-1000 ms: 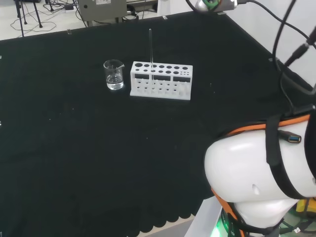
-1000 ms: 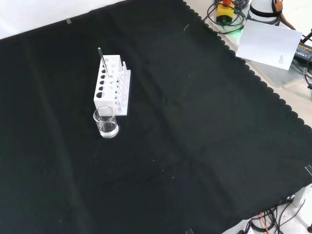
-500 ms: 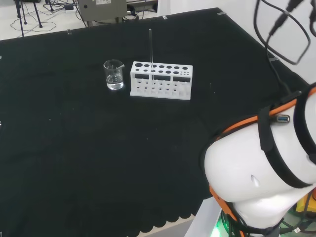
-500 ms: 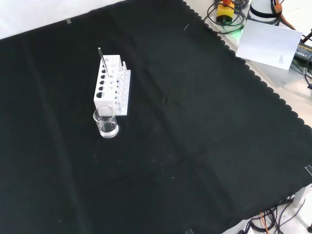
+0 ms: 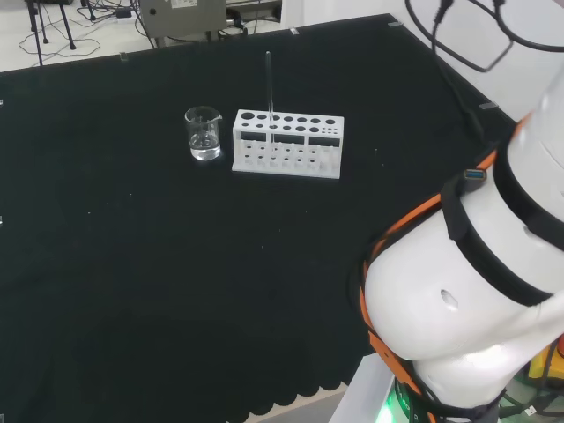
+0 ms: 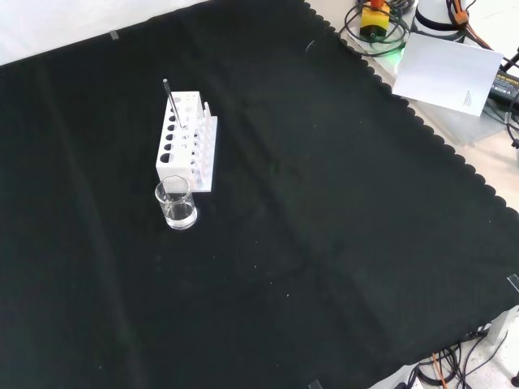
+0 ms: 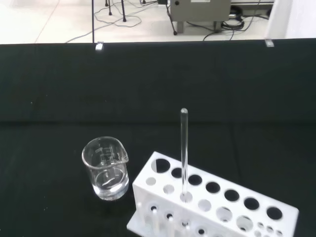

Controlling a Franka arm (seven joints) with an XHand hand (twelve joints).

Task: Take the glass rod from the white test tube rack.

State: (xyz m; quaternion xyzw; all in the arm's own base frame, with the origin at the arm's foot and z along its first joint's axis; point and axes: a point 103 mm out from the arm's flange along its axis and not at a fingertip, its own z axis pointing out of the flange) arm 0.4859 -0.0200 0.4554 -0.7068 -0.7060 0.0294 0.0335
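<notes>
A white test tube rack (image 5: 287,144) stands on the black cloth, left of the arm's big white links in the head view. A thin glass rod (image 5: 270,86) stands upright in one of its holes, near the end closest to the beaker. The front view has the rack (image 6: 186,151) at the upper left with the rod (image 6: 171,102) rising from it. From the wrist view the rod (image 7: 184,153) and the rack (image 7: 212,205) look close and large.
A small clear glass beaker (image 5: 204,134) with a little clear liquid stands just beside the rack's end, also seen as the beaker (image 6: 176,204) in the front view and the beaker (image 7: 105,168) at the wrist. A white sheet of paper (image 6: 446,71) lies beyond the cloth's scalloped edge.
The arm's white links have swung in the head view, rising and tilting at the right. Rack, rod and beaker have stayed in place.
</notes>
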